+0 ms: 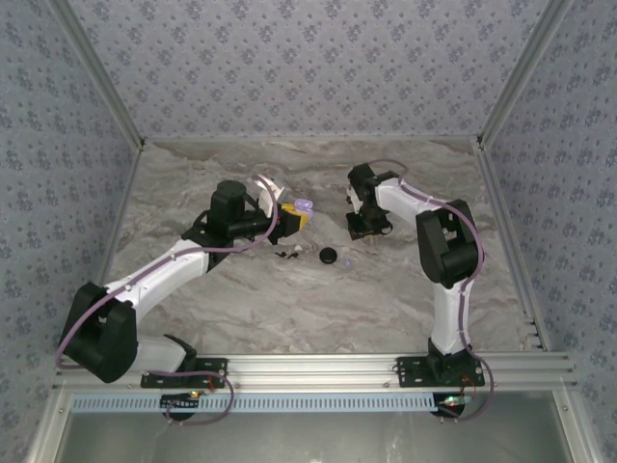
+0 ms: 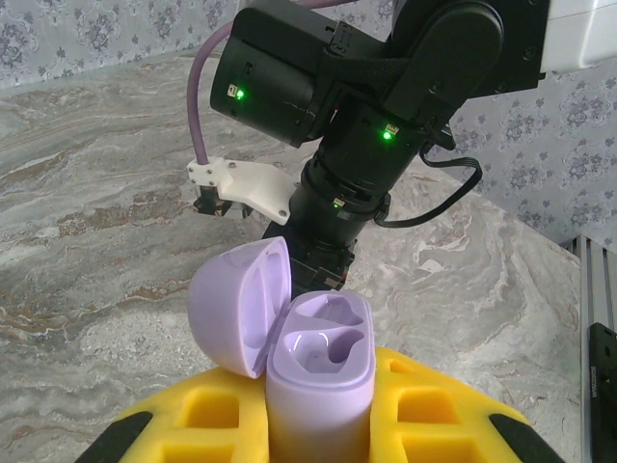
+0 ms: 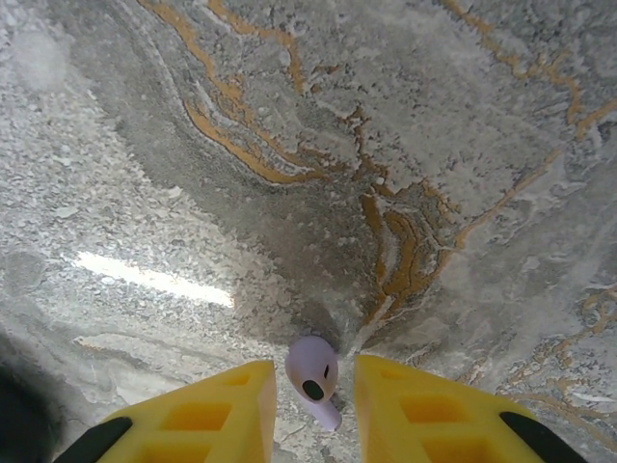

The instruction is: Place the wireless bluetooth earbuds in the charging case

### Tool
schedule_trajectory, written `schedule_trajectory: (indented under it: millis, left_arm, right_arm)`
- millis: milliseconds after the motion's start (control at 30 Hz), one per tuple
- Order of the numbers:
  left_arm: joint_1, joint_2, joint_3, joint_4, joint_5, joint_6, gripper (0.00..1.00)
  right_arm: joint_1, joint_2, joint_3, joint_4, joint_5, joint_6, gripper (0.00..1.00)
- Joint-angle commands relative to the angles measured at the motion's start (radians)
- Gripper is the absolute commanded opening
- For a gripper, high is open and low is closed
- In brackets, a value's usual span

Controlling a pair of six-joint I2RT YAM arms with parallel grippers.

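You are looking at one of the wireless bluetooth earbuds point(image 3: 311, 371) lying on the surface point(image 3: 289, 145) between your right hand's point(image 3: 315, 378) parted fingers, a gap showing on each side, its stem pointing back toward the wrist camera. Your left hand point(image 2: 318, 420) is clenching the charging case point(image 2: 323, 357) upright, lid hanging open to the left, wells facing up. Floral-papered walls point(image 1: 289, 58) are enclosing the grey marbled surface.

Left wrist view: charging case point(image 2: 318, 357) base is sunk between the left claw point(image 2: 318, 415) fingers and cut off at the 6 o'clock edge.
Right wrist view: right claw point(image 3: 313, 368) fingers are cropped at 6 o'clock. A dark blurred shape point(image 3: 19, 424) at 7 o'clock is unidentifiable.
Top view: dark specks point(image 1: 285, 254) on the desk point(image 1: 289, 309), at 9 o'clock from the black disc point(image 1: 329, 256), are too small to name.
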Motion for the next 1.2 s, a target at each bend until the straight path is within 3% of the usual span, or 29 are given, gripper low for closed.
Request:
schedule_trajectory:
  millis: [0, 267, 633, 1167]
  left_arm:
    - [-0.003, -0.032, 0.008, -0.003, -0.002, 0.016, 0.12]
    - [-0.005, -0.037, 0.001, -0.005, -0.007, 0.016, 0.12]
    - [-0.005, -0.043, -0.003, -0.006, -0.012, 0.017, 0.12]
    - [-0.023, 0.088, -0.029, 0.178, -0.092, -0.135, 0.12]
  right_arm:
    - [-0.001, 0.031, 0.034, -0.032, 0.020, 0.002, 0.28]
    - [-0.002, 0.060, 0.046, -0.036, 0.021, 0.015, 0.27]
    - [-0.027, 0.041, 0.001, -0.003, -0.019, 0.079, 0.17]
    - [-0.166, -0.184, -0.223, 0.245, -0.419, 0.220, 0.15]
